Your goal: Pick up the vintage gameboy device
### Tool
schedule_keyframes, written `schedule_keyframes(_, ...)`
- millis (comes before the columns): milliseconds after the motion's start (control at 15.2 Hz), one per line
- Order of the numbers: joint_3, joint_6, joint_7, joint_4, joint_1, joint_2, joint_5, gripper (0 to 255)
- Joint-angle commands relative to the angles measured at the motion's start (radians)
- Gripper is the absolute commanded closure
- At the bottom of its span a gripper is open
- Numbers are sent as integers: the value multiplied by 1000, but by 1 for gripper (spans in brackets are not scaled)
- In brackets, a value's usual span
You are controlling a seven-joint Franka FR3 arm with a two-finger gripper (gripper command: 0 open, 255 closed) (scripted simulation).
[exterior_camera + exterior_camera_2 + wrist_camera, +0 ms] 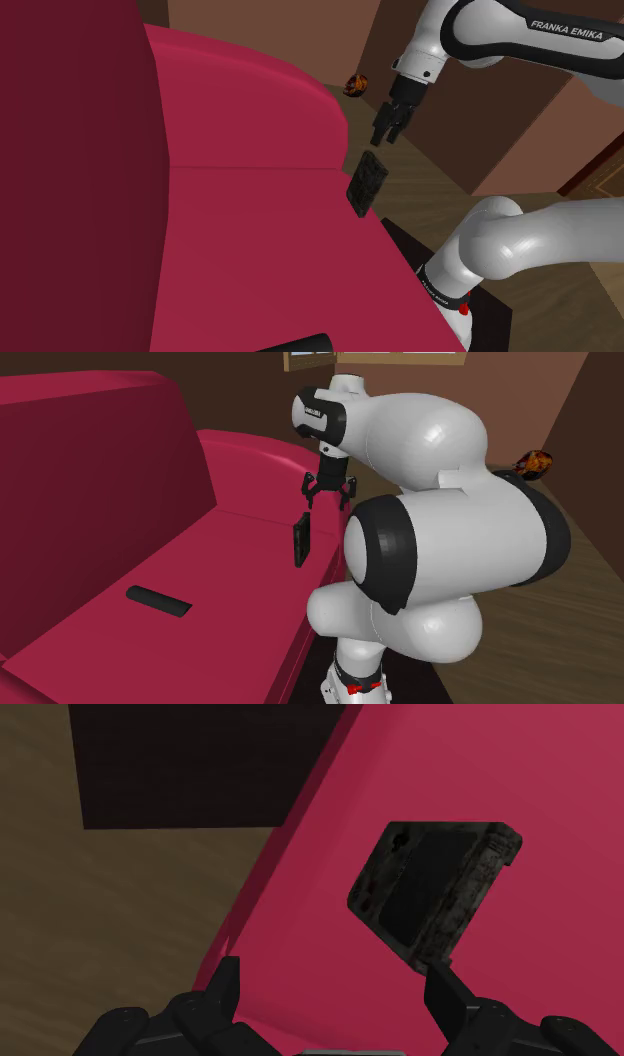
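Crimson sofa (230, 230) in shoulder view, dark mottled gameboy (367, 182) standing on edge at seat's front lip, jaws spread just above, orange-black object (356, 84) on floor beyond, second exterior view, black remote (160, 600) well apart on seat, wrist view, gameboy's grimy grey-black face beyond one fingertip (447, 994)

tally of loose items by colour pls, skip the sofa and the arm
Dark grey to black: 2, the gameboy device and a flat black bar
Orange-and-black: 1, a small round object
Total: 3

A crimson sofa (250, 110) stands on a wood-plank floor (120, 904) before brown walls (520, 402); a pale wooden frame (400, 358) sits high up.
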Motion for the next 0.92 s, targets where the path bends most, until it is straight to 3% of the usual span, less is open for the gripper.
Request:
schedule_keyframes(0, 0, 0, 0, 0, 0, 0, 0, 0)
schedule_keyframes(264, 181, -88, 463, 81, -78, 93, 90, 0)
schedule_keyframes(330, 205, -98, 527, 96, -89, 112, 103, 0)
schedule_keyframes(858, 216, 1, 514, -7, -86, 108, 113, 0)
